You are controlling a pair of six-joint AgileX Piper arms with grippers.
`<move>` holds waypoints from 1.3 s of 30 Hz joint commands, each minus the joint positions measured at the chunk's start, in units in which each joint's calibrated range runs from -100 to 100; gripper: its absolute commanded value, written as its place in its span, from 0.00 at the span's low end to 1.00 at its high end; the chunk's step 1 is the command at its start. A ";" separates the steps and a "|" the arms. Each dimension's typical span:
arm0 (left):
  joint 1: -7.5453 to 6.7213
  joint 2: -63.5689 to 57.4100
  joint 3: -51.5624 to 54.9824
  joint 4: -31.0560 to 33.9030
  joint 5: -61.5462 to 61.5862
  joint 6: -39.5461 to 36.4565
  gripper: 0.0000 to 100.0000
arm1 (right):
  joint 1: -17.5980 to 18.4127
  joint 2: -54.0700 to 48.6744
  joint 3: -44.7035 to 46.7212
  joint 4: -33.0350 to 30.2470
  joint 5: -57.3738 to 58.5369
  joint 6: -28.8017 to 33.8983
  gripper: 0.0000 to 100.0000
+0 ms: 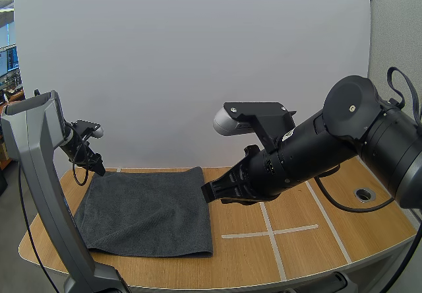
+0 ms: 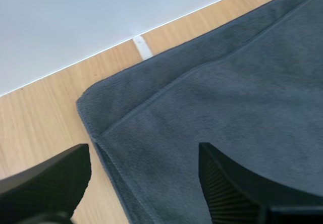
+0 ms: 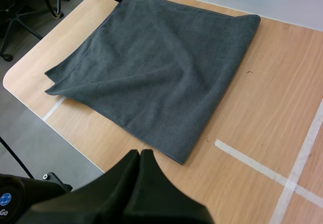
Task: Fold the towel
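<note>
A dark grey terry-cloth towel (image 1: 148, 207) lies flat on the left half of the light wooden table (image 1: 323, 247). It is folded in two layers. At its far left corner the upper layer's hemmed edge sits a little back from the lower layer's edge, and at the near left corner the two layers part slightly.

The left gripper (image 1: 97, 166) hangs over the far left corner of the towel. Its two black fingers (image 2: 50, 178) stand wide apart with their ribbed inner faces turned to each other. One is over bare wood just left of the towel's edge and the other is over the cloth; nothing is between them.

The right gripper (image 1: 208, 193) hovers just beside the towel's right edge, towards the far side. In the right wrist view its fingers (image 3: 139, 166) lie pressed together as one dark wedge, holding nothing, above the table close to the towel's near right corner.

Strips of white tape (image 1: 270, 230) form a cross on the wood to the right of the towel, apart from it.
</note>
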 commanded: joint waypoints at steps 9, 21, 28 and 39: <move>-0.20 8.40 -11.62 -0.61 2.86 -2.93 0.94 | -0.21 -0.21 -0.02 0.28 0.00 -0.54 0.00; -0.20 10.61 -12.48 -1.79 5.71 -3.08 0.90 | -0.21 -0.21 -0.02 0.28 0.00 -0.54 0.00; -0.20 12.64 -12.48 -1.63 3.41 -2.90 0.90 | -0.35 -0.21 -0.02 0.17 0.00 -0.53 0.00; -0.20 13.50 -12.48 -1.97 0.84 -2.14 0.90 | -0.68 -0.21 -0.02 0.17 0.00 -0.53 0.00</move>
